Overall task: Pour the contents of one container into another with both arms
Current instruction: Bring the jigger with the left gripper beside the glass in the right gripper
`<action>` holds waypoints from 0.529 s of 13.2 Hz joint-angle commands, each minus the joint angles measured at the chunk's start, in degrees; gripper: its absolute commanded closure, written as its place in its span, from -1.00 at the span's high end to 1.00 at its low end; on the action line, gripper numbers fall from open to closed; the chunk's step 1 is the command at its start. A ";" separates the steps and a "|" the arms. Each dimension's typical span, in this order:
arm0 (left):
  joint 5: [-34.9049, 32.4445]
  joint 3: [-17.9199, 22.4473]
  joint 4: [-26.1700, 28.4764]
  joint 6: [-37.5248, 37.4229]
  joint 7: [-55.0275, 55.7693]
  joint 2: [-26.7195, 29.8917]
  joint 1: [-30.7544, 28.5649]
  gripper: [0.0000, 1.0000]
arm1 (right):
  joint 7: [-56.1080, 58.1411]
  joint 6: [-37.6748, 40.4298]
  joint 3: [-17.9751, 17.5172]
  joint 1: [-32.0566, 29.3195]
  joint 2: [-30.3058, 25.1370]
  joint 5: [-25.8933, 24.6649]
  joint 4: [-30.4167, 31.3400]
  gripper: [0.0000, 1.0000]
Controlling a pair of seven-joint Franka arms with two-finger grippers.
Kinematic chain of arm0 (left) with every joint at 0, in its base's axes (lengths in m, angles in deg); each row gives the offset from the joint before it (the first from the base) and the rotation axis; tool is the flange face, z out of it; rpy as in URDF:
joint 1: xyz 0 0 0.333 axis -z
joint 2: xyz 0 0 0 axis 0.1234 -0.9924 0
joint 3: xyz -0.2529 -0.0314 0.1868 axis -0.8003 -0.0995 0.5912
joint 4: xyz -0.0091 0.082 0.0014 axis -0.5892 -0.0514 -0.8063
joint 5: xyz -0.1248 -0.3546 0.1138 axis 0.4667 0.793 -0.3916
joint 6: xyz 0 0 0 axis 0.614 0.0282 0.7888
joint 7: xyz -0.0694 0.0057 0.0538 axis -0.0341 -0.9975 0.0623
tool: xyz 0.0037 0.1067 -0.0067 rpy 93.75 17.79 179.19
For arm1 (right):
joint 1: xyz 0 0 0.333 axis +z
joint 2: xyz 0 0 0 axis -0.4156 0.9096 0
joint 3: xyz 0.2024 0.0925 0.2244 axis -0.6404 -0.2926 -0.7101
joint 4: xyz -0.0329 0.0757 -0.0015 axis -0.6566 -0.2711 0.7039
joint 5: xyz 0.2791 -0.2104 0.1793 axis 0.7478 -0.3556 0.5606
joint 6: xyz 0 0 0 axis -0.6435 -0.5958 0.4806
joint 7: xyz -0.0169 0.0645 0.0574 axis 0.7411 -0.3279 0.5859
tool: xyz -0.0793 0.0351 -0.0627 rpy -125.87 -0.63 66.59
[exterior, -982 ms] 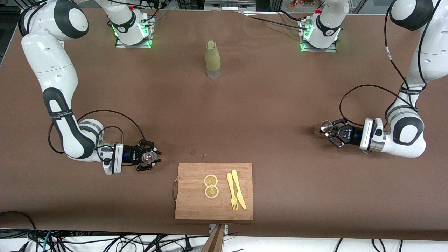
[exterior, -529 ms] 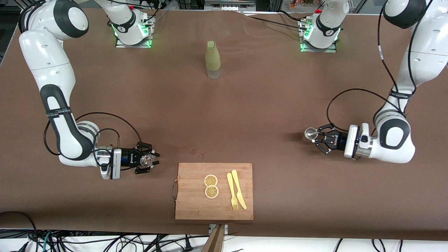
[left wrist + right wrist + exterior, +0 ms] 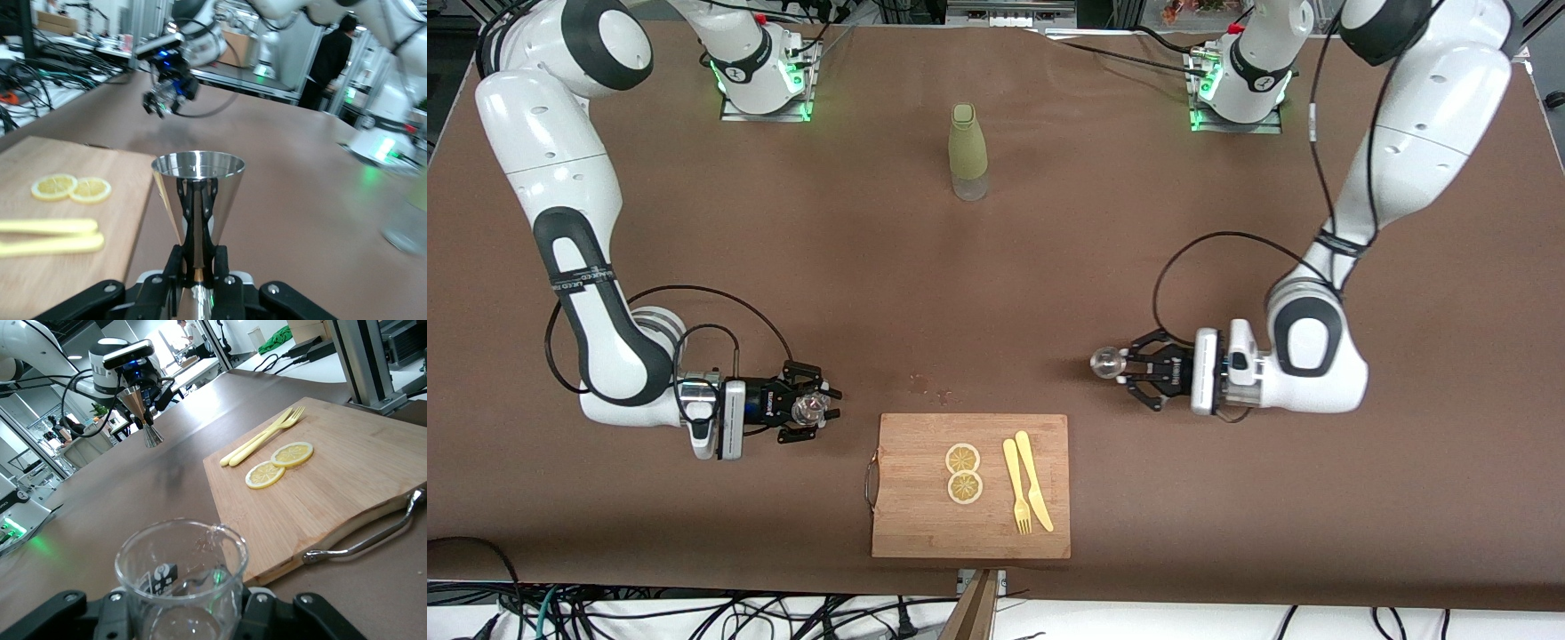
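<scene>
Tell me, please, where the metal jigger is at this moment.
The jigger is held upright by the left gripper, in the air over bare table near the cutting board's corner toward the left arm's end.

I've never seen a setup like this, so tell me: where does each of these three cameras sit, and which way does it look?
Front view: high across the table, facing both arms; left gripper carries the jigger, right gripper the glass.
Left wrist view: looks over the jigger toward the right gripper.
Right wrist view: looks over the glass toward the left gripper.
All three show the cutting board.
</scene>
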 commanded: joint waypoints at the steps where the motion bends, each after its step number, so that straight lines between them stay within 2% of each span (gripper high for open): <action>1: 7.96 1.14 -0.35 7.75 1.07 0.51 7.14 -1.00 | -1.19 0.28 -1.24 -0.59 -0.87 -1.15 1.32 -0.31; 3: 12.97 1.31 -1.66 12.59 1.34 0.16 11.36 -1.00 | -1.36 0.28 -1.33 -0.59 -0.87 -1.85 1.84 -0.31; 5: 16.15 4.37 -5.25 16.47 1.42 -1.15 17.15 -1.00 | -1.89 0.63 -1.77 -0.59 -0.95 -3.16 2.28 -0.31; 7: 18.00 7.54 -10.08 19.63 1.69 -3.78 22.69 -1.00 | -6.08 1.76 -3.34 -0.59 -0.96 -7.54 2.20 -0.31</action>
